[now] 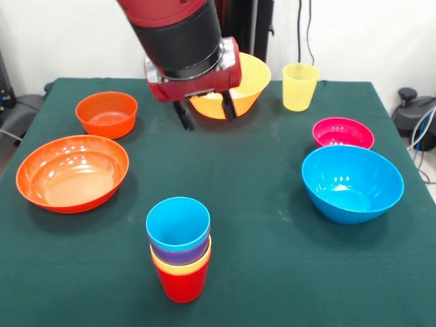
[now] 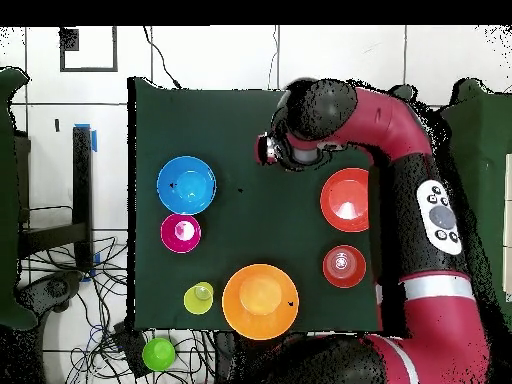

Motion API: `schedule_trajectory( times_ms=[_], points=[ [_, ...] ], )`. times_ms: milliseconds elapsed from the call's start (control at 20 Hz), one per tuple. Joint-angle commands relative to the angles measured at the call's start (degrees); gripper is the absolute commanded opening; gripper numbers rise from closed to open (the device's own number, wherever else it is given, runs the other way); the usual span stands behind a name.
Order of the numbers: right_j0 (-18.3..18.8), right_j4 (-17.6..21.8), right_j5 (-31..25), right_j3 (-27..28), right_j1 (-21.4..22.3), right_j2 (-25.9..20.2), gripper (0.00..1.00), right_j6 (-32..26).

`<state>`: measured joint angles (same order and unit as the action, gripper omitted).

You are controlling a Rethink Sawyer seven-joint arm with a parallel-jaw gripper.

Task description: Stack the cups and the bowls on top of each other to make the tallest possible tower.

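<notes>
While unlabelled, tower [image 1: 179,248], cups, bowls, plain plastic.

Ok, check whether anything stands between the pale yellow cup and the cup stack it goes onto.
Nothing visible does. In the front view only bare green cloth lies between the pale yellow cup and the cup stack. The magenta bowl and the blue bowl sit clear to one side of that line.

So cup count: 5 small tapered plastic cups total, 4 nested in one stack [image 1: 179,248] (red, yellow-orange, purple, blue on top), plus 1 pale yellow plastic cup [image 1: 300,86] solo. Glossy round plastic bowls: 5, i.e. large yellow-orange [image 1: 248,82], large blue [image 1: 352,183], wide shallow orange [image 1: 72,173], small orange [image 1: 106,114], small magenta-pink [image 1: 343,133].
</notes>
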<state>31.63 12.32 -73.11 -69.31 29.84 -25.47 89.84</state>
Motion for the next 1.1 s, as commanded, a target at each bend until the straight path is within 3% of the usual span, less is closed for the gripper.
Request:
schedule_trajectory(
  times_ms=[50, 600, 1100],
  points=[
    [2.5, -0.8, 9.4, -20.6, 5.0, 0.1, 1.0, 0.2],
    [6.2, -2.7, 22.6, -40.8, 11.9, -1.3, 1.0, 2.8],
    [5.2, -2.4, 35.4, -49.0, 10.2, -0.6, 1.0, 7.9]
  ],
)
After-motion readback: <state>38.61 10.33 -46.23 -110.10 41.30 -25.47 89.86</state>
